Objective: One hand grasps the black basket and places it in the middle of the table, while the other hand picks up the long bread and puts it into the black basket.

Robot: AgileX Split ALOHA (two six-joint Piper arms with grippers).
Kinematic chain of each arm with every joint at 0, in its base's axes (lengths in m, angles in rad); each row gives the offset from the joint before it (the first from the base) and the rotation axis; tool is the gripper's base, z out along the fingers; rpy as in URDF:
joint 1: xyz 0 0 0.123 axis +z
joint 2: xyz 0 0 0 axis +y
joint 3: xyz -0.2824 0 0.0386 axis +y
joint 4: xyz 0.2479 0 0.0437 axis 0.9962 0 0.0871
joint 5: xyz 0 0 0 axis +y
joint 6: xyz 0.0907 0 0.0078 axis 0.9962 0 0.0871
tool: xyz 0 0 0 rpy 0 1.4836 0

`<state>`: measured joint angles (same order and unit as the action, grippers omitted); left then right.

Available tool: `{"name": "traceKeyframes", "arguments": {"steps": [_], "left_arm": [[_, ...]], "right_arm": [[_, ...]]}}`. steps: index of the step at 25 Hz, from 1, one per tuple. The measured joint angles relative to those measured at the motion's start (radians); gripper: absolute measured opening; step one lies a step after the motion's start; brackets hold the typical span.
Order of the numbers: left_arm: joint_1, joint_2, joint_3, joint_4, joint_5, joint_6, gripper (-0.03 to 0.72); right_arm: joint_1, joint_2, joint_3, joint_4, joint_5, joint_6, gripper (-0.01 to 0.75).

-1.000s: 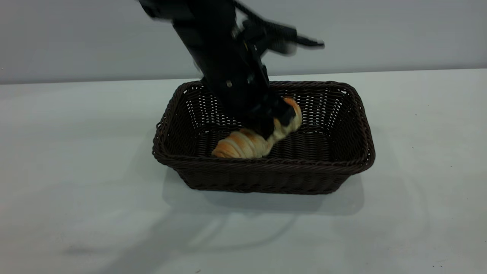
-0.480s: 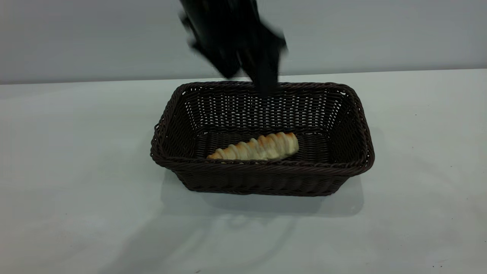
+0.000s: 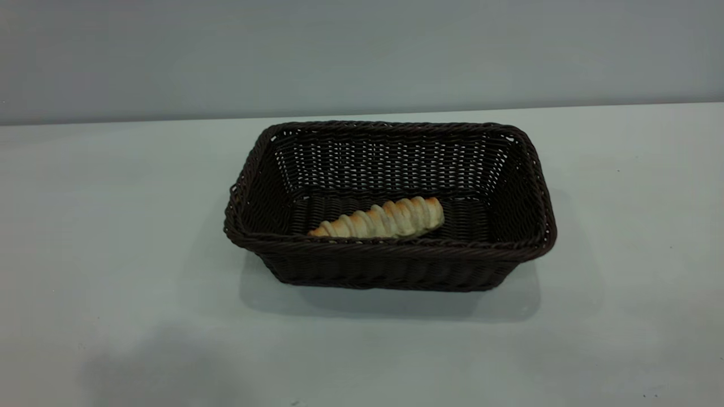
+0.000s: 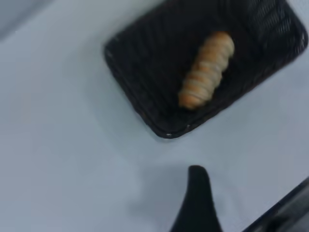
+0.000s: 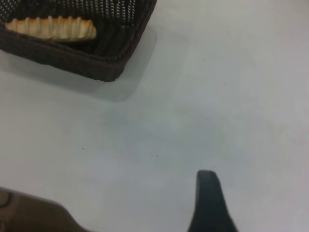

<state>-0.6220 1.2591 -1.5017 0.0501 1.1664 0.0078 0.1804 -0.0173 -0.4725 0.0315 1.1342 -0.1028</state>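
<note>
Long bread [image 3: 380,219] lies flat inside black basket [image 3: 390,265] mid-table [image 3: 113,237], well clear of both grippers: left gripper [image 4: 227,208] and right gripper [image 5: 145,212] above bare tabletop, jaw state can't tell.

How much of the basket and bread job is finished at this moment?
It looks finished. The black basket stands near the middle of the table, and the long bread lies on its floor, held by nothing. Nothing is in hand: neither arm shows in the exterior view. Nothing seems left except parking the arms.

Soft even light, faint shadow under the black basket [image 3: 390,265], blurred left wrist view.
</note>
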Motion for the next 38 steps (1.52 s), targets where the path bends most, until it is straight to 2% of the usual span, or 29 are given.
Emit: {"name": "traceKeyframes", "arguments": {"steps": [3,11,15,19,22,24,27,29,31,34,36,38], "left_arm": [[0.000,-0.181,0.160,0.003,0.001,-0.008,0.629],[-0.001,-0.669,0.778,0.003,-0.007,-0.049,0.616],[-0.001,-0.828,0.935,0.004,-0.015,-0.050,0.610],[-0.001,-0.875,1.012,0.005,-0.036,-0.053,0.601],[-0.001,-0.875,1.016,0.008,-0.048,-0.053,0.587],[-0.001,-0.875,1.016,0.008,-0.052,-0.053,0.583],[-0.001,-0.875,1.016,0.010,-0.053,-0.053,0.581],[-0.001,-0.875,1.016,0.010,-0.054,-0.053,0.580],[-0.001,-0.876,1.016,0.010,-0.055,-0.053,0.580],[0.011,-0.916,1.016,0.008,-0.056,-0.053,0.580],[0.110,-0.953,1.016,0.002,-0.056,-0.052,0.580],[0.267,-0.993,1.016,0.002,-0.056,-0.052,0.580]], "right_arm": [[0.000,-0.001,0.000,0.000,0.000,0.000,0.522],[0.000,-0.001,0.000,0.000,0.000,0.000,0.513],[0.000,-0.001,0.000,0.000,0.000,0.000,0.513],[0.000,-0.001,0.000,0.000,0.000,0.000,0.513],[-0.006,-0.001,0.000,0.000,0.000,0.000,0.513],[-0.056,-0.002,0.000,0.000,0.000,0.000,0.513],[-0.178,-0.003,0.000,0.000,0.000,0.000,0.513],[-0.225,-0.003,0.000,0.000,0.000,0.000,0.512],[-0.225,-0.003,0.000,0.000,0.000,0.000,0.513],[-0.182,-0.003,0.000,0.000,0.000,0.000,0.513],[-0.167,-0.003,0.000,0.000,0.000,0.000,0.513],[-0.160,-0.003,0.000,0.000,0.000,0.000,0.513]]}}
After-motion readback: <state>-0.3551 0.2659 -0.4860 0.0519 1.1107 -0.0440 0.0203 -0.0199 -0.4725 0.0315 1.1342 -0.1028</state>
